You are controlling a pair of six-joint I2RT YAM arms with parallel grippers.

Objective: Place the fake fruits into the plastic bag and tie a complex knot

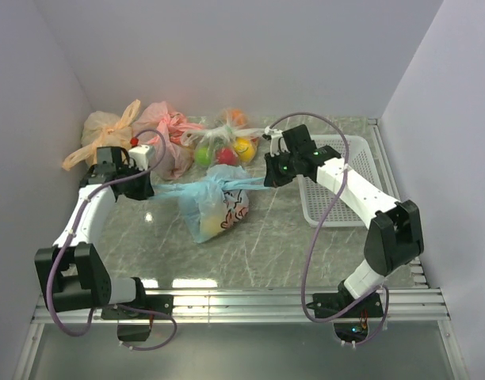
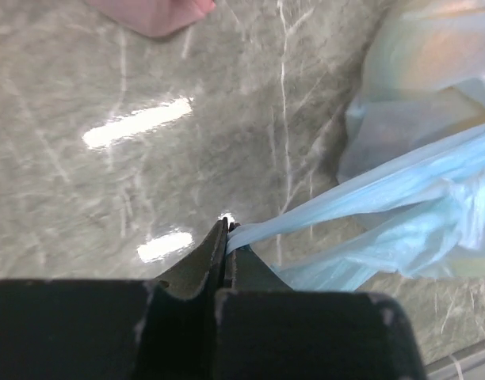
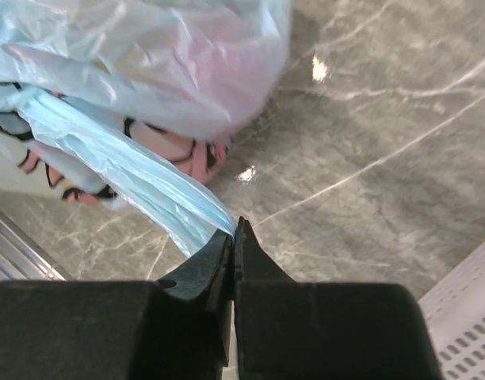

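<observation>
The light blue plastic bag [image 1: 213, 207] with pink cartoon prints lies on the marble table, between the two arms. An orange-yellow fake fruit [image 1: 211, 215] shows dimly through its skin. Its neck is bunched into a knot [image 1: 219, 184], and two thin handle tails stretch out sideways from it. My left gripper [image 1: 150, 191] is shut on the left tail [image 2: 345, 204], which is pinched at the fingertips [image 2: 220, 237]. My right gripper [image 1: 268, 180] is shut on the right tail [image 3: 139, 174], close to the bag [image 3: 147, 63].
A clear bag [image 1: 227, 146] holding green, red and yellow toy fruits, a pink bag [image 1: 169, 131] and an orange bag [image 1: 108, 131] lie along the back wall. A white perforated basket [image 1: 337, 186] stands under the right arm. Walls close in on both sides.
</observation>
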